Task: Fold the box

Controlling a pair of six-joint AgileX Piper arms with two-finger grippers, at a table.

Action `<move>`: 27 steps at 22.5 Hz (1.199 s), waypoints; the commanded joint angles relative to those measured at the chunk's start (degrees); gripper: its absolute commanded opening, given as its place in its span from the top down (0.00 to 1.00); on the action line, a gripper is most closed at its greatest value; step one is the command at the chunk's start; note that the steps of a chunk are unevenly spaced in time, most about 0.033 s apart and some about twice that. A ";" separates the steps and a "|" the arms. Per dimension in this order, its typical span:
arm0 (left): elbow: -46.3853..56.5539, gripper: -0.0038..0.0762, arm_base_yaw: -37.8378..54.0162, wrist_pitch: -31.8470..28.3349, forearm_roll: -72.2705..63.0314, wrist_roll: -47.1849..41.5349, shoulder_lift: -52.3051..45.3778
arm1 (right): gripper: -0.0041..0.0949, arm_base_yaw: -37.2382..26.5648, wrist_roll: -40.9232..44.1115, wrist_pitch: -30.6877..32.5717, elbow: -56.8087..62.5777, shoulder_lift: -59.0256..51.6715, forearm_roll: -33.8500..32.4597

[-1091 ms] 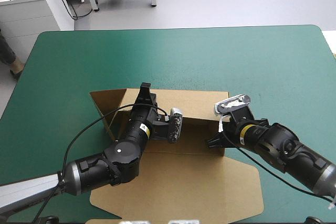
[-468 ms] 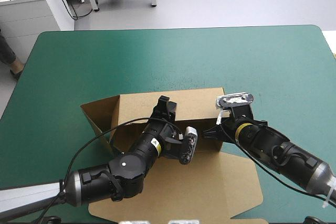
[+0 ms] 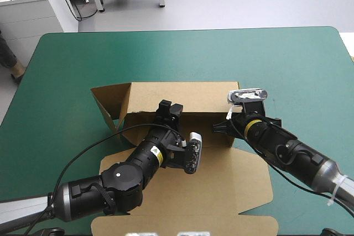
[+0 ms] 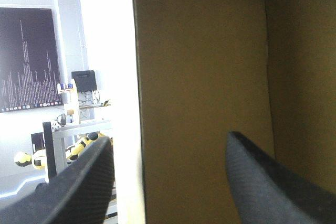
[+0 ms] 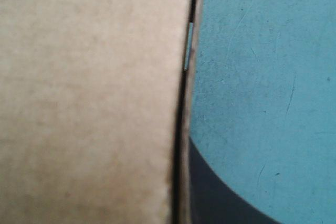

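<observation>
The brown box (image 3: pixel 182 96) lies mid-table with its long back wall upright, a side flap (image 3: pixel 110 105) angled out at the left, and its wide panel (image 3: pixel 221 186) flat toward the near edge. My left gripper (image 3: pixel 170 107) is open at the back wall's inner side. In the left wrist view its fingers (image 4: pixel 79 182) stand apart astride the board's edge (image 4: pixel 205 77). My right gripper (image 3: pixel 220 127) pinches the short right wall. In the right wrist view the board (image 5: pixel 89 93) fills the space beside one black finger (image 5: pixel 220 203), so it is shut on it.
The teal-green cover (image 3: pixel 276 64) runs wide beyond the box to the far and right edges. The flat panel's front flap (image 3: pixel 182 226) reaches the table's near edge. The left arm's black cable arcs over the cover left of the box.
My left gripper has opened and let go of the back wall, drawing back toward me. The wall has slid with the box toward the far edge and stands upright. My right gripper has shut on the right wall.
</observation>
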 commanded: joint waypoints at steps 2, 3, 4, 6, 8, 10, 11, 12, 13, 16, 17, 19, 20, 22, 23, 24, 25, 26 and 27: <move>-1.34 0.40 -0.38 1.48 -0.45 -0.61 -2.25 | 0.98 -2.03 -0.50 -3.44 -4.25 1.59 -1.80; -1.34 0.40 -0.45 1.93 -0.97 -0.61 -2.35 | 0.98 -2.34 -0.50 -3.32 -4.56 2.13 -1.80; -1.34 0.40 -0.45 2.58 -1.78 -0.61 -2.60 | 0.98 -2.88 -0.50 -3.32 -5.00 2.71 -1.66; -1.34 0.40 -0.45 3.17 -2.79 -1.18 -3.29 | 0.98 -4.45 -2.64 -2.82 -5.76 3.33 0.29; -1.34 0.42 -0.34 2.93 -1.55 -2.25 -4.13 | 0.98 -5.62 -7.33 -0.99 -7.54 3.33 4.38; -2.97 0.46 -0.34 2.38 -1.68 -3.16 -4.91 | 0.98 -6.55 -13.40 3.37 -10.52 3.33 9.09; -3.92 0.47 -0.34 2.22 -1.69 -3.16 -5.01 | 0.98 -6.73 -15.30 4.95 -11.44 3.33 10.31; -6.67 0.48 -0.34 2.14 -1.70 -3.16 -5.01 | 0.98 -7.66 -19.49 7.65 -13.98 3.33 13.37; -7.94 0.48 -0.12 2.14 -1.98 -3.16 -5.01 | 0.98 -8.29 -21.18 8.62 -15.02 3.33 14.76; -16.12 0.48 5.48 0.32 -7.17 -3.16 -5.01 | 0.98 -13.19 -31.13 15.55 -21.29 4.33 23.36; -19.16 0.48 10.29 -1.08 -12.40 -2.82 -5.01 | 0.98 -15.56 -34.76 17.99 -23.50 4.92 27.03; -22.32 0.48 17.59 -1.56 -20.28 -1.56 -5.01 | 0.98 -19.06 -39.78 20.82 -25.90 6.09 31.98; -23.43 0.48 20.70 -1.45 -23.17 -1.21 -5.01 | 0.98 -20.37 -41.45 22.30 -26.96 6.98 33.59; -25.65 0.50 26.95 -0.63 -33.93 2.10 -5.06 | 0.98 -22.58 -43.84 27.07 -29.64 9.48 34.86; -26.32 0.52 29.38 -0.33 -38.12 3.52 -5.06 | 0.98 -23.42 -44.69 29.67 -31.07 11.08 34.98; -26.68 0.55 31.27 -0.09 -41.50 4.69 -5.06 | 0.98 -23.94 -45.44 31.22 -32.07 12.25 35.03; -27.02 0.58 33.53 0.05 -45.75 6.18 -5.06 | 0.98 -24.57 -46.10 32.88 -33.41 13.82 35.22; -27.12 0.60 35.73 0.18 -49.51 7.13 -5.06 | 0.98 -25.08 -47.23 34.22 -34.82 15.49 35.56; -27.12 0.61 37.79 0.18 -53.28 8.32 -5.30 | 0.98 -25.59 -48.09 35.24 -35.96 16.90 36.07</move>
